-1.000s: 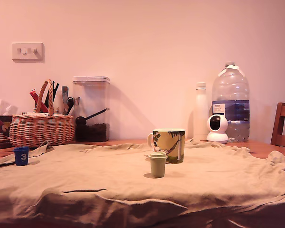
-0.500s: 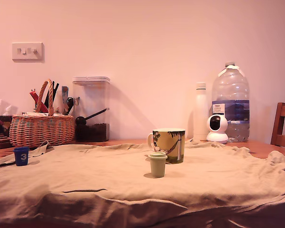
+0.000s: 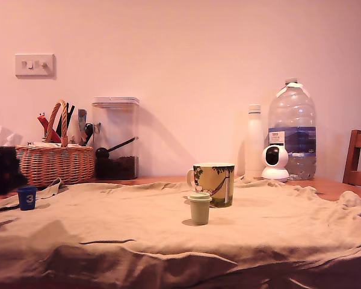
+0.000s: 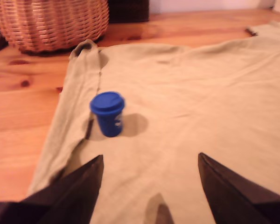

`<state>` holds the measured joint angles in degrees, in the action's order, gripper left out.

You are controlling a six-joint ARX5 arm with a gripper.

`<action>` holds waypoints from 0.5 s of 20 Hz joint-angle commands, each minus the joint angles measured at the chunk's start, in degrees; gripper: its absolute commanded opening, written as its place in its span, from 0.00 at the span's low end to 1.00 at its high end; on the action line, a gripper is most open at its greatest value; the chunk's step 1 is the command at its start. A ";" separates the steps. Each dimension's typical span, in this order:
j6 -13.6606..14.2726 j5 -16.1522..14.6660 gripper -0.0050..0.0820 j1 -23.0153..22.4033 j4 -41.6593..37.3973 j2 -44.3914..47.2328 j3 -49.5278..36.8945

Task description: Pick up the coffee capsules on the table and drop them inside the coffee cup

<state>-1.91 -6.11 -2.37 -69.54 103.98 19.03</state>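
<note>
The blue capsule (image 3: 27, 197) stands upright on the tan cloth (image 3: 168, 235) at the far edge of the exterior view's left, long axis vertical, wide rimmed end up and narrow end down. A white "3" on its side faces the exterior camera. In the wrist view its flat blue top (image 4: 107, 102) shows; the print on its side is too blurred to read there.

The green capsule (image 3: 200, 208) also stands upright, rim up, near the middle of the cloth. The cup (image 3: 214, 184) sits just behind it, at about 1 o'clock from it in the exterior view. The cup is upright, mouth up, its handle towards the exterior view's left, its palm-and-hammock print facing the camera.

The gripper (image 4: 149, 186) is spread open with nothing between its two dark fingers (image 4: 79, 186), above the cloth near the blue capsule without touching it. In the exterior view only a dark shape at the left edge shows.

Behind, on the wooden bench (image 4: 18, 116), stand a wicker basket (image 3: 51, 164), a white bottle (image 3: 254, 142) and a big water jug (image 3: 292, 129) whose blue label is unreadable.
</note>
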 commanded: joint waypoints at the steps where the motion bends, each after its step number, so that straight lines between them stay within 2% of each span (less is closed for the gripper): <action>1: 0.46 -0.72 0.73 0.92 -1.33 1.68 1.36; 4: 0.48 -2.95 0.73 2.08 -1.20 4.11 3.80; 10: 0.55 -4.15 0.73 2.64 -0.90 7.87 7.34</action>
<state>-1.72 -10.04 0.12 -70.22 110.76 25.80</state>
